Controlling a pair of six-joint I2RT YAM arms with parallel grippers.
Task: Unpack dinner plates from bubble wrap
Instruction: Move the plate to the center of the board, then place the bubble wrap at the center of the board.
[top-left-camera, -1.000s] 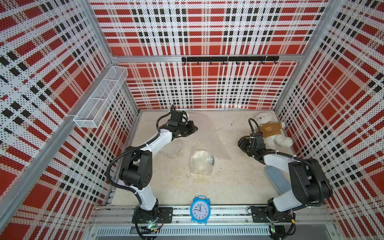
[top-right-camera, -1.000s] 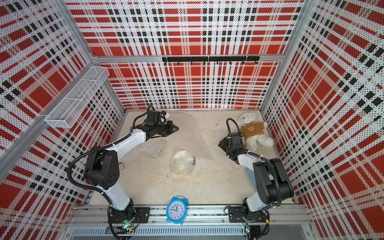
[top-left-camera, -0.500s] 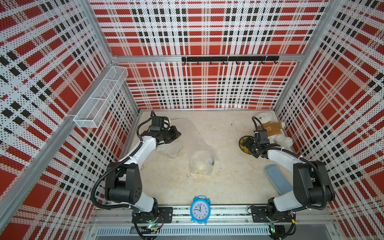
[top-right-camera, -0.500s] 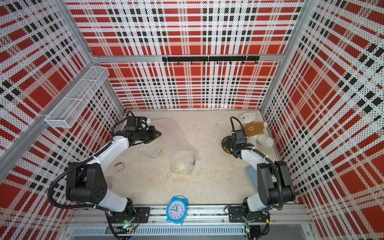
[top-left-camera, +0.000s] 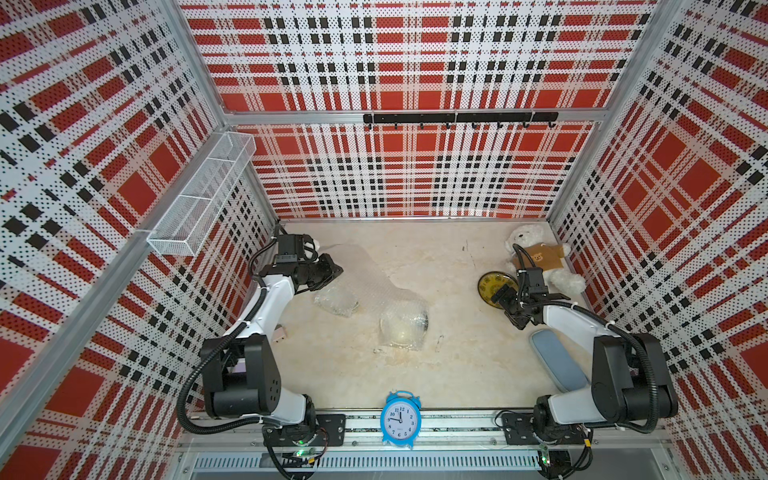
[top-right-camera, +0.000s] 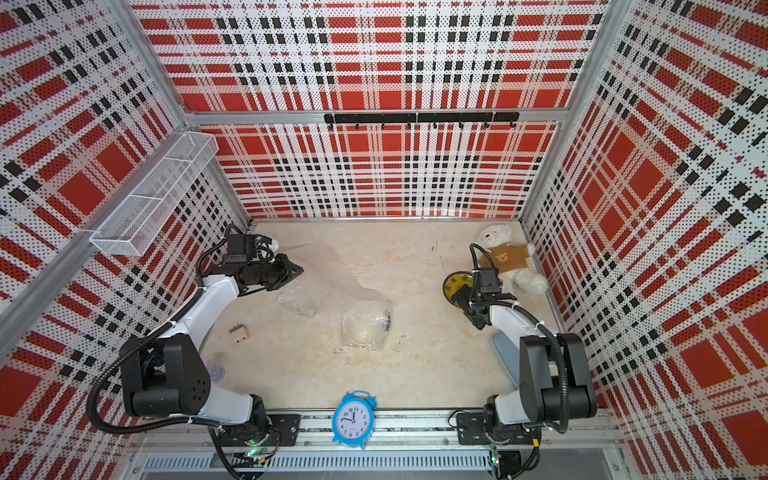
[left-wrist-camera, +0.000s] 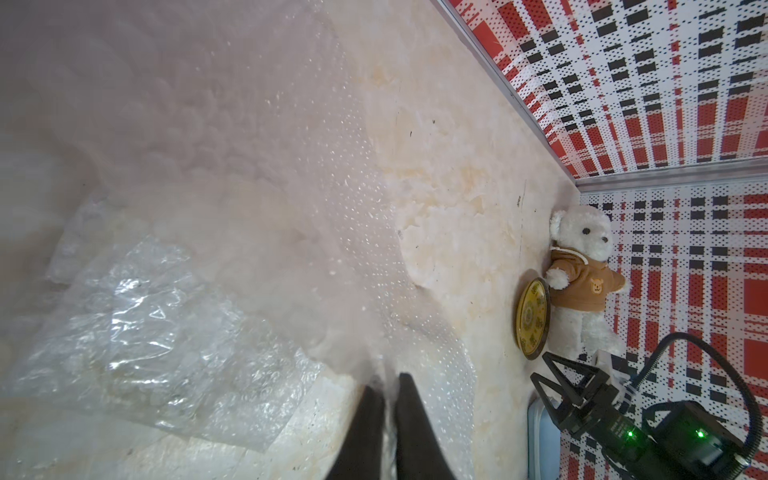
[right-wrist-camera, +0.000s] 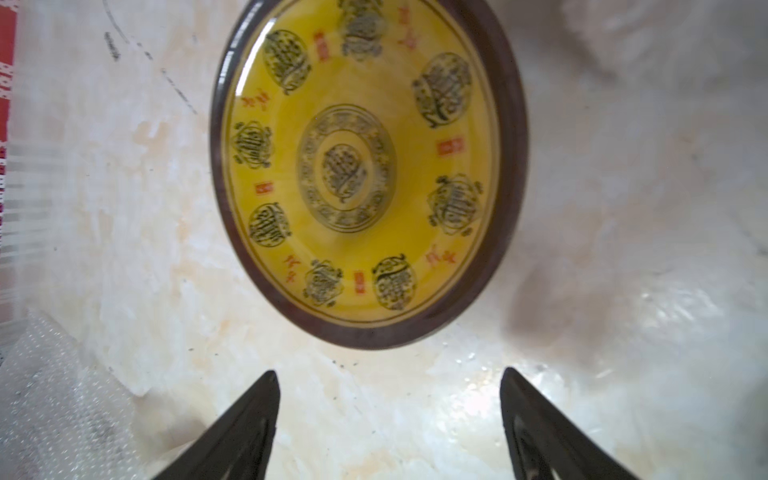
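Plaid walls box in a pale marbled table (top-left-camera: 457, 365), where a yellow plate (top-left-camera: 492, 286) with dark rim and dark medallions lies bare beside a teddy bear (top-left-camera: 536, 257), the right pincer (right-wrist-camera: 388, 371) spread wide just short of its rim. The left pincer (left-wrist-camera: 386, 381) pinches clear bubble wrap (top-left-camera: 374, 278) trailing to a wrapped plate (top-left-camera: 403, 330) mid-table, with open table toward the front edge.

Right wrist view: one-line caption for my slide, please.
Open right hand faces the unwrapped yellow plate lying on the beige table.
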